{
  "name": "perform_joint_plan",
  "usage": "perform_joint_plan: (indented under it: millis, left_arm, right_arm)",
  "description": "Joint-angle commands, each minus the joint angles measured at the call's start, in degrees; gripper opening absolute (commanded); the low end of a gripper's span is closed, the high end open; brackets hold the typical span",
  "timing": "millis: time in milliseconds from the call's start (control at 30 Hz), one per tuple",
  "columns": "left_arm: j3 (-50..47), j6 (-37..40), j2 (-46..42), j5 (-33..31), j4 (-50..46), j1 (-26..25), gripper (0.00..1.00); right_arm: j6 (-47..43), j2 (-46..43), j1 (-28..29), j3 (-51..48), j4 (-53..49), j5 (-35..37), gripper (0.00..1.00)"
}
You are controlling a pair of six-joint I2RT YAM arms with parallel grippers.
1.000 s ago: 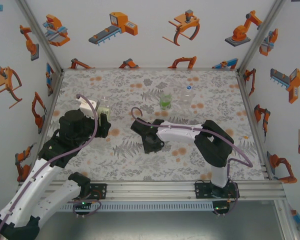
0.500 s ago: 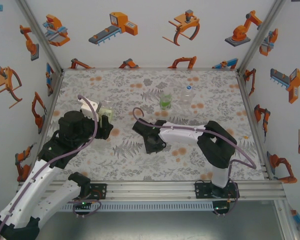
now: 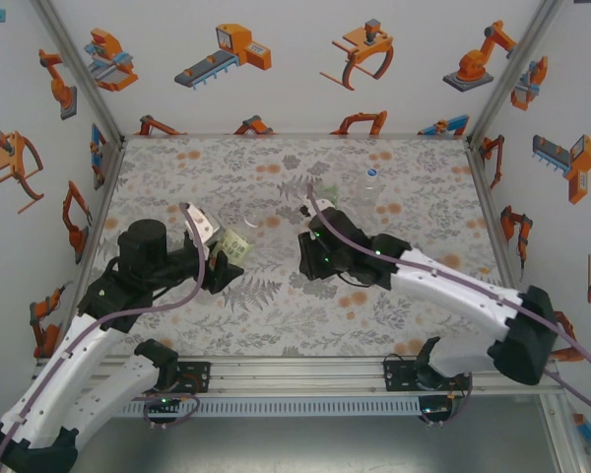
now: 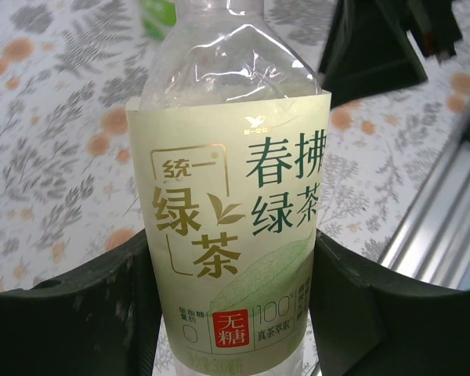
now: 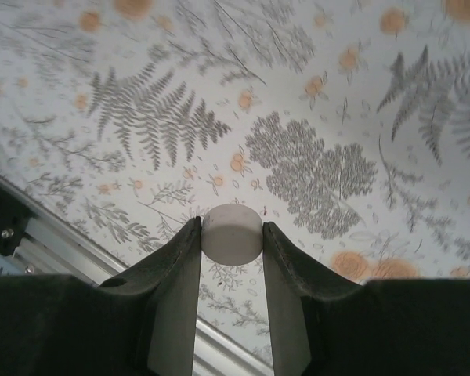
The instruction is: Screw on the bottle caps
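– Jaws left: closed on the green tea bottle (image 4: 233, 227), gripping the label band at mid-body. Jaws right: pinching a white cap (image 5: 232, 232) across its diameter, right at the tips.
– Where's the bottle?
– Left of centre over the worktop (image 3: 276, 325), tilted in the top view and lifted clear, I think. The right arm (image 3: 443, 286) has its wrist near it, not touching. The neck runs out of the wrist picture, so I can't tell the thread state.
– Handling?
– Thin clear plastic and it looks empty, so light and soft. A harder squeeze probably dents the wall. The label film looks slick and could spin under torque. Mid-label hold is sensible; nearer the shoulder would be stiffer.
– Cap?
– Small, rigid, near weightless. It's held at the tips only, so it could tilt or pop out if it meets the neck off-axis.
– Other bottles?
– Green-label bottle (image 4: 158, 14) is behind the held one. Clear bottle (image 3: 371, 187) stands at the far side.
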Motion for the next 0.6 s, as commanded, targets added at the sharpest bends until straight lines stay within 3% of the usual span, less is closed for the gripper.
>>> perform_joint_plan:
  millis: [0,133,367,567]
  left_arm:
    - [-0.72,9.15,-1.41,10.54,1.43,-1.31,0.00]
    - [-0.96,16.63,-2.32,11.23,-0.80,-4.75,0.00]
    - [3.62,25.98,2.10,12.92,-9.73,-11.35,0.00]
    - [4.89,27.93,3.80,9.56,-9.97,-15.47,0.00]
  right_arm:
    - [-12.52,-8.25,0.12,-4.60,9.88,-4.25,0.00]
    - [-21.27,-18.91,0.12,-10.03,19.20,-11.94,0.00]
    - [-41.56,-24.67,0.12,-4.36,12.26,-29.98,0.00]
    - [-53.39,-25.01,0.92,-2.84,8.88,-38.51,0.00]
